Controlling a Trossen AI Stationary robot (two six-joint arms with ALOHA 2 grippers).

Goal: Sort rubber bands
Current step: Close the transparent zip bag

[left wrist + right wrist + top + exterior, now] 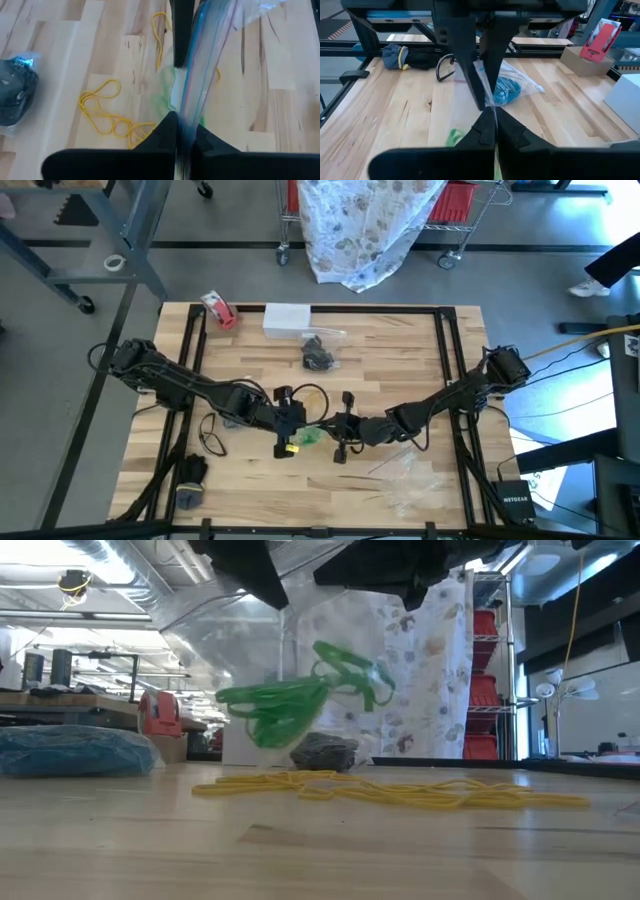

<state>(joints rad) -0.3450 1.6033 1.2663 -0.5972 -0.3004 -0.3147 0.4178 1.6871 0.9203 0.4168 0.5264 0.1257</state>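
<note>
A clear zip bag [300, 660] holding green rubber bands [285, 705] hangs above the table's middle, between my two grippers. My left gripper [293, 423] and my right gripper [343, 427] face each other, each shut on the bag's top edge. Loose yellow rubber bands [380, 790] lie on the wood under the bag and beside it [107, 117]. A bag of black bands [318, 355] rests on the table farther back. A bag of blue bands [507, 90] lies behind my left gripper. My left gripper pinches the bag's zip strip [186, 131] between its two fingers, slanting down from the table's left. The strip runs straight on to the other gripper's fingers [182, 30]. The bag hangs below, clear of the wood. My right gripper pinches the same top edge [493, 106] at its other end, coming nearly level from the table's right. The edge stretches taut from its fingers to the left gripper's fingers [470, 65]. The bag's body with the green bands [455, 136] hangs beneath.
A red-and-white tape roll [220, 310] and a white box [287, 318] stand at the far edge. A black loop [212, 435] lies near the left arm, a dark bundle [190, 480] at the near left. Clear bags [410, 480] lie at the near right.
</note>
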